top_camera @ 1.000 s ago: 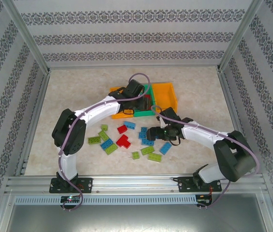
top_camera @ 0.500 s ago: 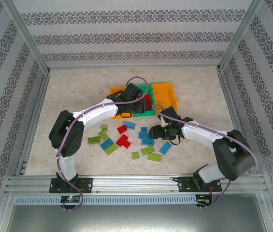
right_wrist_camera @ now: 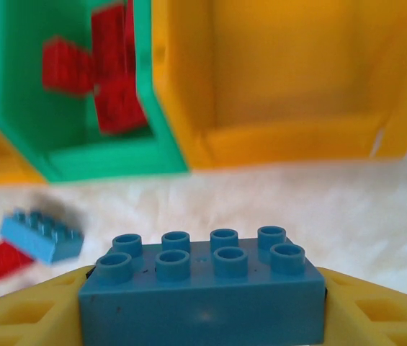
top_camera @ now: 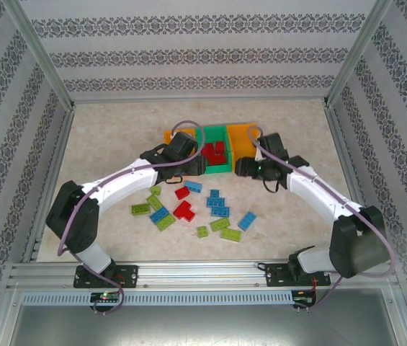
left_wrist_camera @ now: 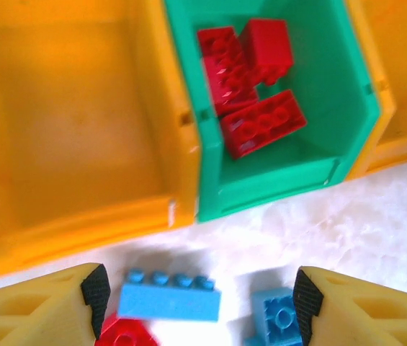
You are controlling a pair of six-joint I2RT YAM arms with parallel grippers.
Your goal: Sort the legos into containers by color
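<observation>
Holding blue brick (right_wrist_camera: 203, 292), your right gripper (right_wrist_camera: 203, 306): jaws clamped on its short ends; orange bin (right_wrist_camera: 289, 140) just ahead of jaws. Brick light, stiff, slick: likely pivots if bumped. Left gripper (left_wrist_camera: 201, 292) jaws apart, empty; loose brick (left_wrist_camera: 168, 297) below, between them.

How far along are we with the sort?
Done: several red legos lie in the green bin. In hand: the right pincer grips a blue brick facing the empty right orange bin; the left pincer hangs open. Left: blue, lime and some red pieces scattered on the table.
</observation>
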